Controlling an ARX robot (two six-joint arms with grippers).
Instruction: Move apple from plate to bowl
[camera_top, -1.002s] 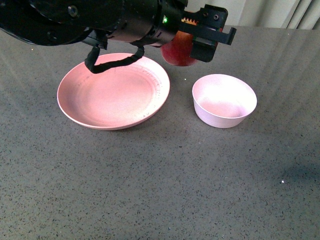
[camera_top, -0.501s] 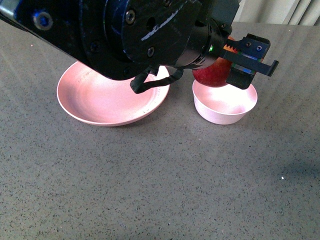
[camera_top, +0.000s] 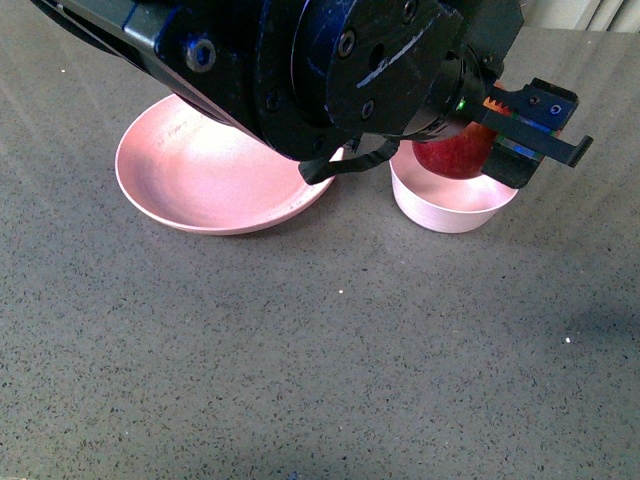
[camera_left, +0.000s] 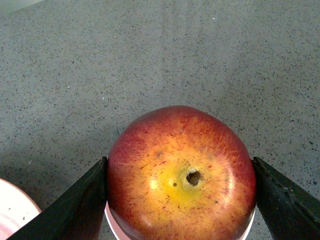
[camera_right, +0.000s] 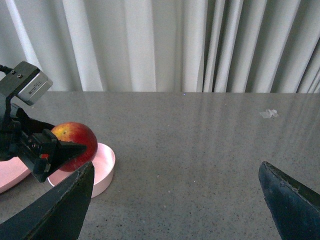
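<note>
At the left of the grey speckled counter (camera_top: 330, 350) lies the wide, shallow salmon-pink plate (camera_top: 200, 185), with nothing on it. The black left arm crosses above the plate's far edge and reaches rightward, wrist turned so its camera looks straight onto the stem dimple. The left tool (camera_left: 181, 200) is clamped on the round dark-red apple with the yellow-orange stem patch (camera_top: 455, 158), one dark finger against each flank at the widest girth.

The apple looks firm, smooth-skinned and moderately weighty. Its rounded, probably waxy surface could roll or slip between flat fingers, so a hold across the middle, as here, seems the safest, and hard squeezing may bruise it.

The fruit hangs over the small, deep, pale pinkish-white bowl (camera_top: 450, 210), with its lower part dipping behind the rim. Whether it touches the bottom cannot be told. The bowl appears light and may slide if nudged.

Further right, the right tool (camera_right: 175, 210) hovers above bare counter, fingers spread wide and carrying nothing.
</note>
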